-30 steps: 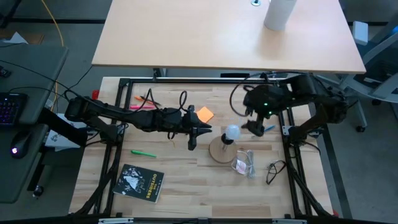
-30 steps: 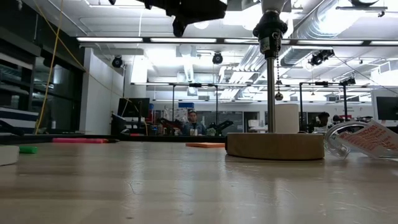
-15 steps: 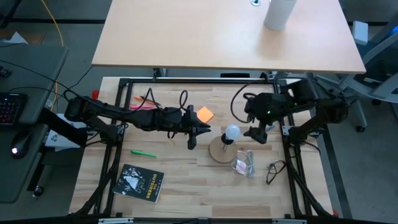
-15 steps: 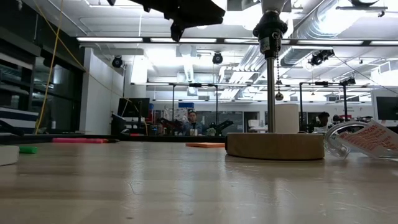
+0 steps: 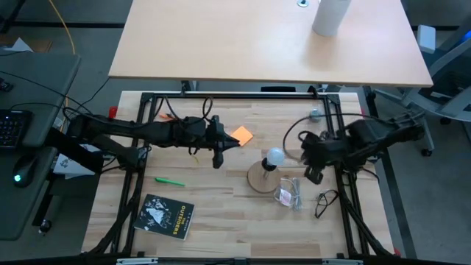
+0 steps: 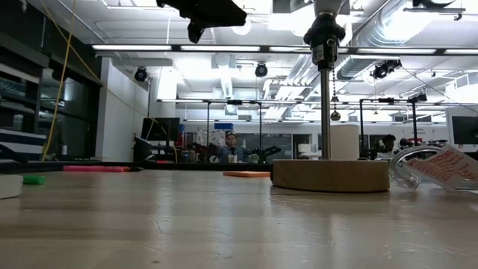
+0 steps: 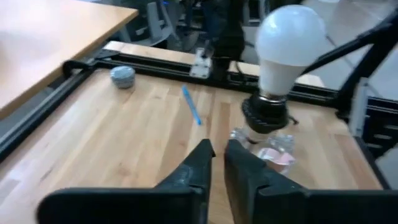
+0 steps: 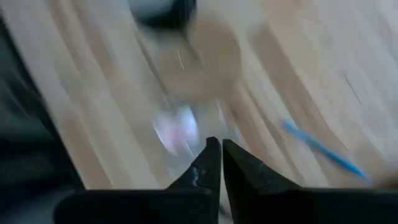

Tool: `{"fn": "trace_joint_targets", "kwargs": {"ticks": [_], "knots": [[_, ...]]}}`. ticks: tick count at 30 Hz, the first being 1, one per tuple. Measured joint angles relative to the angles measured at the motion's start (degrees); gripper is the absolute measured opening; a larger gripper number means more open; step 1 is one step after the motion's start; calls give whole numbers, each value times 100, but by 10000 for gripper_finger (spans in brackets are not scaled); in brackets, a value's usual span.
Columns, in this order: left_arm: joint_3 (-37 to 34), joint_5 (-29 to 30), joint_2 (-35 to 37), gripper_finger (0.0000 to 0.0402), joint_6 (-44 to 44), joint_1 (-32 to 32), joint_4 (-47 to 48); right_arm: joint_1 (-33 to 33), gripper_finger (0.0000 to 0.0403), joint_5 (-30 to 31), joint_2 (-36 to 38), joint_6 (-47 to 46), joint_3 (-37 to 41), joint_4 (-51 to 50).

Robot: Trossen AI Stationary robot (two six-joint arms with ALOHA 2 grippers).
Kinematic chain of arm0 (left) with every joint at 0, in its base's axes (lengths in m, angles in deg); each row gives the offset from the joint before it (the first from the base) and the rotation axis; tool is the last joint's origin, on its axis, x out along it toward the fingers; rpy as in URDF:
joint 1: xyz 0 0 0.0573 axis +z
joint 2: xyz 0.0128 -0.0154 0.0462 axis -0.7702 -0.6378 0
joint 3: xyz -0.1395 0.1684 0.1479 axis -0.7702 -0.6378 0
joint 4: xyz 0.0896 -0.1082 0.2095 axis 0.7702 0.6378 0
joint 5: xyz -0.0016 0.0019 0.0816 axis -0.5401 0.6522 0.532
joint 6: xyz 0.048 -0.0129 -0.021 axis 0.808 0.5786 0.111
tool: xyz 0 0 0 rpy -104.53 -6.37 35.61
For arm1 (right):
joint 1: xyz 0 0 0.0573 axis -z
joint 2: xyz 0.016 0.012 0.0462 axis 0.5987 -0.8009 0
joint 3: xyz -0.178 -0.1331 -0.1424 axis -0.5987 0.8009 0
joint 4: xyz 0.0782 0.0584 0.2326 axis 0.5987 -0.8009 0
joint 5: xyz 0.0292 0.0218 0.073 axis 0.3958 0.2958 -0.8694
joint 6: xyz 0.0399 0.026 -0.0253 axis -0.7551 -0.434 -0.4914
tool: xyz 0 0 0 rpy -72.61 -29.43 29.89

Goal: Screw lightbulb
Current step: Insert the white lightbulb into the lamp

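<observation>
**Bulb seated, both tools standing clear**

Wooden table (image 5: 221,213) is carrying the lightbulb (image 5: 274,156), sitting upright in the socket on the round base (image 5: 259,177). I am keeping my left tool (image 5: 216,161) and right tool (image 5: 312,175) pinched together and empty, either side of the bulb. Packet (image 5: 288,193) is touching the base, crowding any approach; orange note (image 5: 242,135) is lying nearby.

From my station I can make out white lettering on the cover of the black paperback book (image 5: 166,216) lying near the front left of the wooden table, but it is too small for me to read. The see-through plastic packet (image 6: 441,167) at the right edge of the low view carries a pale label with reddish print, and I cannot read that either. I find no other text, number or sign that is legible.
</observation>
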Motion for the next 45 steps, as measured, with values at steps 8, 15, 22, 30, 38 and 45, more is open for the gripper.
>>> {"fn": "trace_joint_targets", "kwargs": {"ticks": [8, 15, 22, 30, 38, 45], "knots": [[-219, -356, -682, 1, -530, -302, -1307, -329, 1, 1253, 632, -947, 960, 1976], [-308, -177, -1111, 0, -979, -595, -1988, -268, 0, 1475, 344, -799, 1125, 2486], [-306, 52, -1103, 0, -832, -586, -1971, -197, 0, 1693, 365, -788, 1123, 2577], [-306, 103, -1104, 0, -781, -329, -1997, -87, 0, 1512, 365, -554, 1123, 3033], [-306, -30, -1104, 0, -814, -317, -2186, -54, 0, 1437, 365, -530, 1123, 2982], [-306, -154, -1104, 0, -841, -345, -2479, -54, 0, 1430, 365, -546, 1121, 2916]]}}
